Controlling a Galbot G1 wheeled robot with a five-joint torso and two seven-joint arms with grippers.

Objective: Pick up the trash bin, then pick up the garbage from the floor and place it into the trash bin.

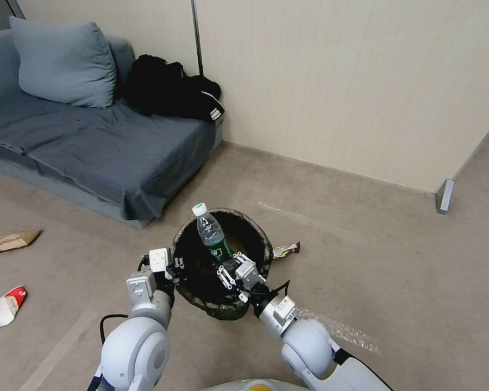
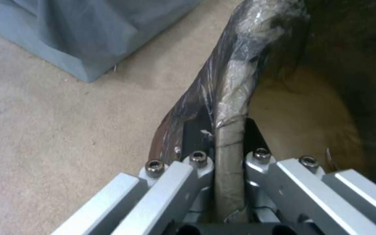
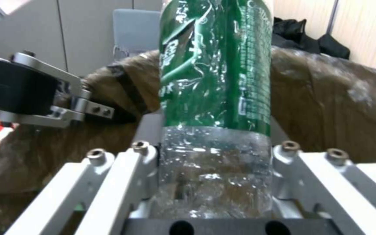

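The trash bin [image 1: 262, 239], lined with a dark bag, stands on the floor in front of me. My left gripper [image 1: 175, 266] is shut on its near-left rim; the left wrist view shows the rim [image 2: 231, 107] pinched between the fingers of this gripper [image 2: 225, 133]. My right gripper [image 1: 229, 273] is opening around the base of a clear bottle [image 1: 211, 232] with a green label and white cap, tilted over the bin's opening. The right wrist view shows the bottle [image 3: 216, 81] between that gripper's fingers. Garbage lies on the floor: a gold foil wrapper [image 1: 286, 250], a brown paper bag [image 1: 11, 240], a red-and-white wrapper [image 1: 4, 308].
A grey sofa [image 1: 92, 141] with a pillow [image 1: 65, 62] and a black clothes heap [image 1: 171, 89] stands at the back left. A panelled wall [image 1: 353, 81] runs behind the bin, with a corner post [image 1: 445, 195] at the right. Open carpet lies to the right.
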